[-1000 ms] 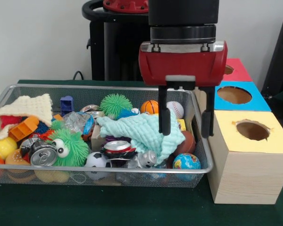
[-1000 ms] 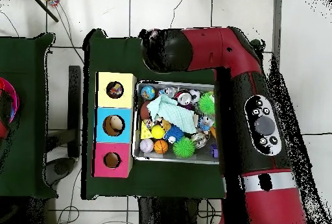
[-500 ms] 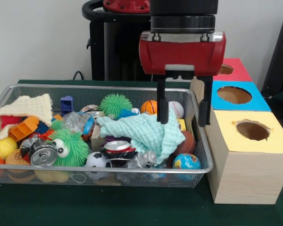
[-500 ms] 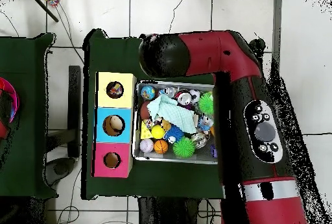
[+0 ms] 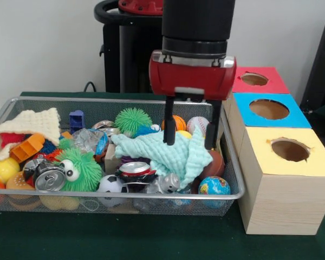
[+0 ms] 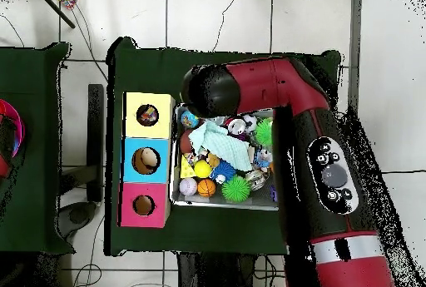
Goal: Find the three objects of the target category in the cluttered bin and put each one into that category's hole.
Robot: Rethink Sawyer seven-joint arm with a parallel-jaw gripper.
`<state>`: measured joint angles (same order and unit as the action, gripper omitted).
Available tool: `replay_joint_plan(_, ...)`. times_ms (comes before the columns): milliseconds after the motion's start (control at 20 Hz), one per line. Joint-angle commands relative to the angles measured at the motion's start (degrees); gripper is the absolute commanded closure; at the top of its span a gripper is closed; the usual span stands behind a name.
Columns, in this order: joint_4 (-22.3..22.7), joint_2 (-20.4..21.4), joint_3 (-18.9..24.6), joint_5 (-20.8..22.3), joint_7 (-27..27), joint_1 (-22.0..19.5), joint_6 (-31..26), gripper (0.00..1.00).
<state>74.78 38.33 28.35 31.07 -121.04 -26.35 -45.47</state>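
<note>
My gripper [image 5: 189, 143] hangs open and empty high near the front edge of the wire bin [image 5: 124, 100], toward its right end. Its fingertips hover well above and in front of a mint cloth [image 5: 157, 154] draped on the clutter. Behind the fingers lie a basketball [image 5: 178, 120] and a baseball [image 5: 197, 124]. A globe ball [image 5: 214, 187] and a brown football [image 5: 217, 161] sit below them at the bin's right wall. In the overhead view the arm [image 6: 250, 84] covers the gripper and the bin's upper end; the mint cloth [image 6: 218, 142] shows below it.
Three wooden boxes with holes stand right of the bin: yellow [image 5: 309, 162], blue [image 5: 295, 116], red [image 5: 273, 81]. The bin also holds a soccer ball [image 5: 111, 184], crushed cans [image 5: 49, 179], a green spiky ball [image 5: 132, 120], a fuzzy green toy [image 5: 78, 169] and a cream cloth [image 5: 35, 123].
The gripper has shifted left, off the bin's right wall next to the yellow box, to hang high near the bin's front edge, short of the mint cloth. It stayed open; nothing was picked up.
</note>
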Motion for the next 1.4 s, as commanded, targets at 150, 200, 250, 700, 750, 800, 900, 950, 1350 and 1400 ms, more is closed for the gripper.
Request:
replay_joint_plan(150, 6.16, -5.90, -1.17, 7.04, 13.40, -3.01, 1.89, 0.00)
replay_joint_plan(200, 5.99, -6.61, -0.77, 6.93, 13.68, -3.39, 1.65, 0.00)
replay_joint_plan(250, 5.97, -7.13, -0.46, 6.78, 13.80, -3.63, 1.44, 0.00)
replay_joint_plan(700, 7.07, -5.99, 2.43, 0.06, 16.48, -3.74, -14.07, 0.00)
replay_joint_plan(750, 6.64, -5.67, 2.33, -0.87, 16.39, -3.49, -17.08, 0.00)
replay_joint_plan(800, 6.11, -5.57, 1.97, -1.41, 15.92, -3.11, -19.59, 0.00)
replay_joint_plan(900, 5.83, -5.72, 1.44, -2.50, 14.58, -2.75, -23.36, 0.00)
replay_joint_plan(950, 6.14, -5.48, 1.28, -2.76, 13.89, -2.72, -23.90, 0.00)
replay_joint_plan(1350, 9.15, -6.73, 1.64, -1.70, 11.14, -3.76, -19.73, 0.00)
replay_joint_plan(1400, 9.12, -7.45, 1.47, -0.35, 10.80, -3.66, -17.13, 0.00)
